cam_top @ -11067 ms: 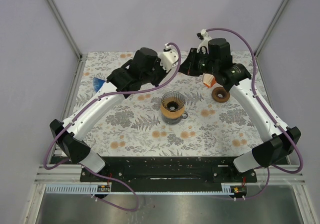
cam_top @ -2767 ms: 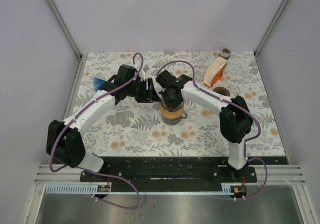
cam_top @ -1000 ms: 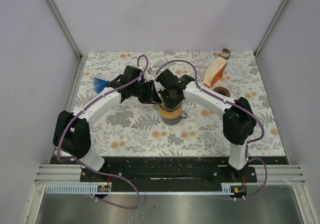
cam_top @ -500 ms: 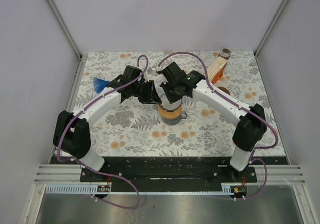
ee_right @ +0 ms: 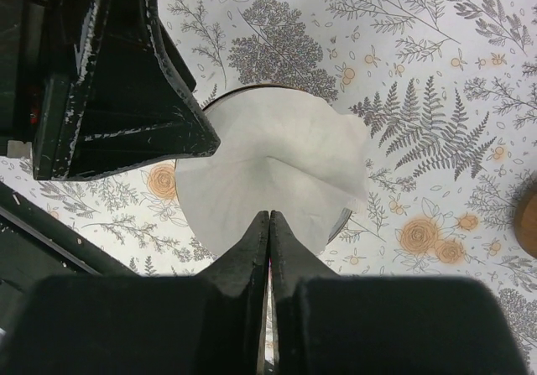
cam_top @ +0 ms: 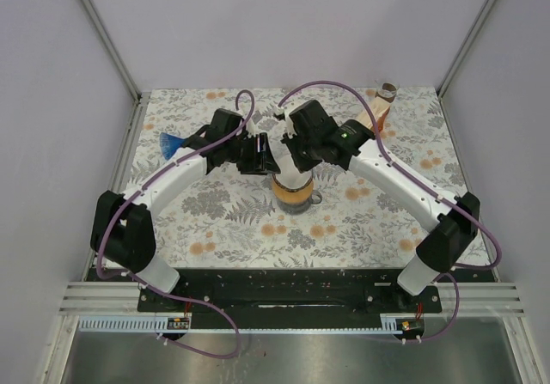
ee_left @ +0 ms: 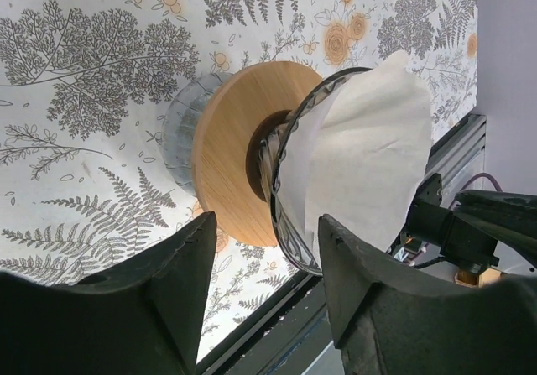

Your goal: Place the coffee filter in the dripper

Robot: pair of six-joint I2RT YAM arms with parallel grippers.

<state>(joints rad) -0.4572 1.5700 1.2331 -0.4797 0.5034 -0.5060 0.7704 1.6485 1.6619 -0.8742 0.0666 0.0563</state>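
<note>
The dripper (cam_top: 296,198), a glass cone on a round wooden base (ee_left: 231,153), stands mid-table with the white coffee filter (ee_left: 369,161) sitting inside it; one corner of the paper sticks out past the rim. My left gripper (ee_left: 264,224) is open at the dripper's left side, and the glass rim lies between its fingertips without touching them. My right gripper (ee_right: 268,216) is shut, empty, and hangs just above the filter (ee_right: 277,165). From above, both grippers (cam_top: 264,155) (cam_top: 295,159) crowd the filter (cam_top: 290,178).
An orange pouch (cam_top: 376,113) leans at the back right, partly behind the right arm. A blue thing (cam_top: 169,144) lies at the left edge of the flowered cloth. A brown round thing (ee_right: 529,224) sits to the right of the dripper.
The right gripper has risen out of the filter and pulled back to the upper right, still shut. The left gripper's jaws have spread wider round the dripper.
</note>
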